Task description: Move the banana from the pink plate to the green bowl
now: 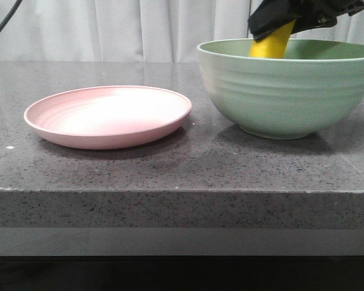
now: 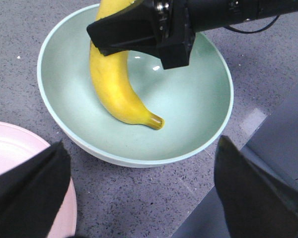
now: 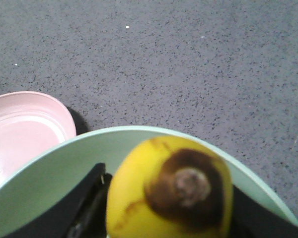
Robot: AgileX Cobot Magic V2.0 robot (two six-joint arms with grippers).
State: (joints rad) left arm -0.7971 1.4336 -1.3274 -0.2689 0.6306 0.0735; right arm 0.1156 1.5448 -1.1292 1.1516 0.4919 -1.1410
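Gripping banana — right gripper | apparently inside green bowl

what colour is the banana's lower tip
Dark brownish, on the yellow banana in the green bowl; clearest in the left wrist view.

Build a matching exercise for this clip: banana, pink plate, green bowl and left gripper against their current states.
Things:
1. banana
2. pink plate
3. green bowl
4. left gripper

States:
A. open, holding nothing
B. bare, nothing on it
C. clamped in the right gripper, stem tip pointing down
D. has the fruit lowered inside it

Pairs: 1-C, 2-B, 3-D, 4-A
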